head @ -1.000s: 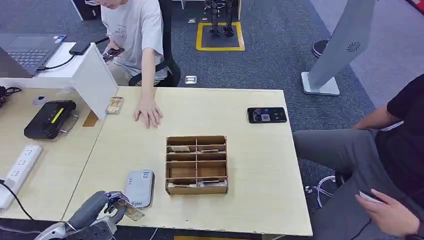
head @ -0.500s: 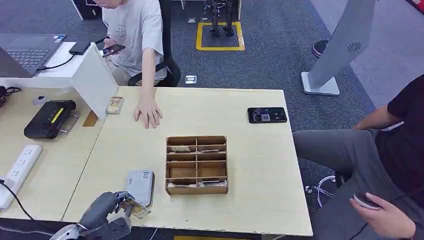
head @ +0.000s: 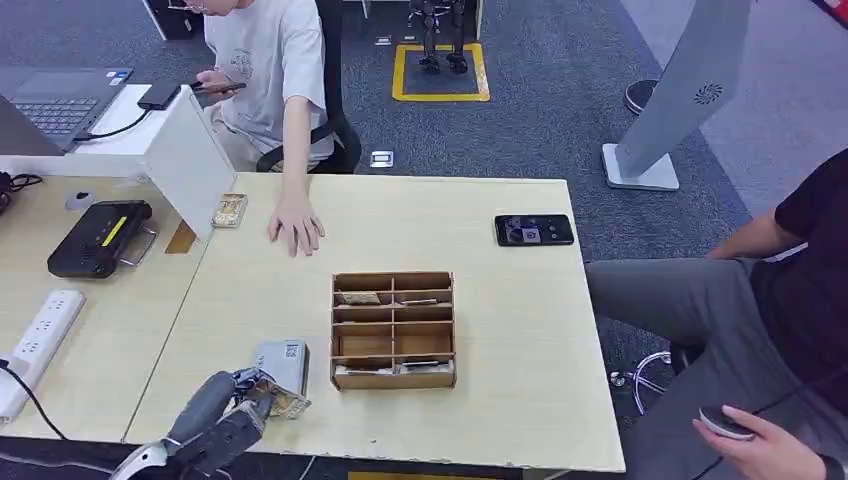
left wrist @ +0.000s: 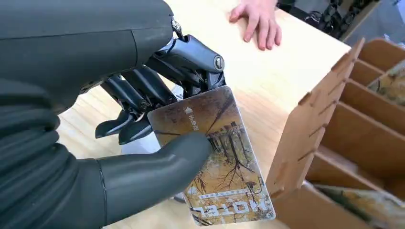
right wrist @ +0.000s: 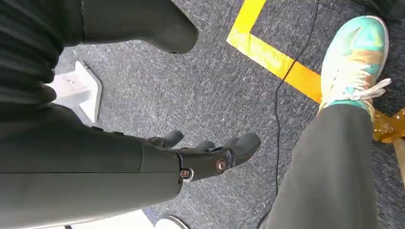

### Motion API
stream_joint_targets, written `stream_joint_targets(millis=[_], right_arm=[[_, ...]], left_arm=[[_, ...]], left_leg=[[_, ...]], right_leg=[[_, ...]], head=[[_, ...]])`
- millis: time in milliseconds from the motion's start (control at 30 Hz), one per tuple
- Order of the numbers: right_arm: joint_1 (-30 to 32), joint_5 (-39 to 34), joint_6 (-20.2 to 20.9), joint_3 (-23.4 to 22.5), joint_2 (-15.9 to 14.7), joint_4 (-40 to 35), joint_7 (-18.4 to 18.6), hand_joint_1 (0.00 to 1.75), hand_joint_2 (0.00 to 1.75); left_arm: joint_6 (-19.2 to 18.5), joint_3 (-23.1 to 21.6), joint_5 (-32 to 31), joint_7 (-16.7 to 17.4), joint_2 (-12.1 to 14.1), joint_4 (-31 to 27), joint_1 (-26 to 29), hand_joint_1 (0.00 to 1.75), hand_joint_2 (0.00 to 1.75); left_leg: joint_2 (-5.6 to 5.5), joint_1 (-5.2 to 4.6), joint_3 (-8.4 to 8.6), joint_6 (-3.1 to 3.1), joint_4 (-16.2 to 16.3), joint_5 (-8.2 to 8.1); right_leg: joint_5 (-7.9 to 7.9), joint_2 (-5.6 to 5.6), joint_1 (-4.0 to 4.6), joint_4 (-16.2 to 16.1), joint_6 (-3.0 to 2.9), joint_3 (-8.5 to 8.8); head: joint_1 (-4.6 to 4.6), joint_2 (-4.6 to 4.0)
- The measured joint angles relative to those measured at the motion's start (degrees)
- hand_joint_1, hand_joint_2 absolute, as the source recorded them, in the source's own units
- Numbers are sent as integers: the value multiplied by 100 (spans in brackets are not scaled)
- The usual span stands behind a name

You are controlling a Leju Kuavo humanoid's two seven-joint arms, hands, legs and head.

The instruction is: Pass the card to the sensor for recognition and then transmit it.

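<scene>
While the left hand (head: 238, 400) pinches the hotel key card (left wrist: 215, 157) between thumb and fingers, the card hangs low over the grey card reader (head: 280, 362) at the near edge of the counter (head: 500, 330). In the left wrist view the card's printed face is up, "HOTEL" lettering at its free end, and that end sits just beside the wooden slotted organizer (head: 393, 328). I cannot tell whether the card touches the reader.

Step in hand, by my reading: presenting the card to the sensor. Handover not yet begun.

Right hand (right wrist: 210, 155) hangs over grey carpet, fingers nearly straight, holding nothing.

A person's hand (head: 296, 225) rests flat on the far side of the counter; a smartphone (head: 533, 229) lies toward the far right corner.

Next move likely calls for settling the card flat over the reader's face without nudging the organizer, then carrying it across toward a receiving hand. Grip is near 1 end only, so the card could pivot.
</scene>
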Motion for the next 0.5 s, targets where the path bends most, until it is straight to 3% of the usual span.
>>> stream_joint_targets(millis=[500], right_arm=[[-2, 0, -11, 4, 2, 0, 0, 0, 175]], left_arm=[[384, 515, -448, 166, -273, 232, 25, 175, 175]], left_leg=[[0, 1, -1, 0, 0, 0]], right_leg=[[0, 0, 0, 0, 0, 0]], head=[[0, 0]])
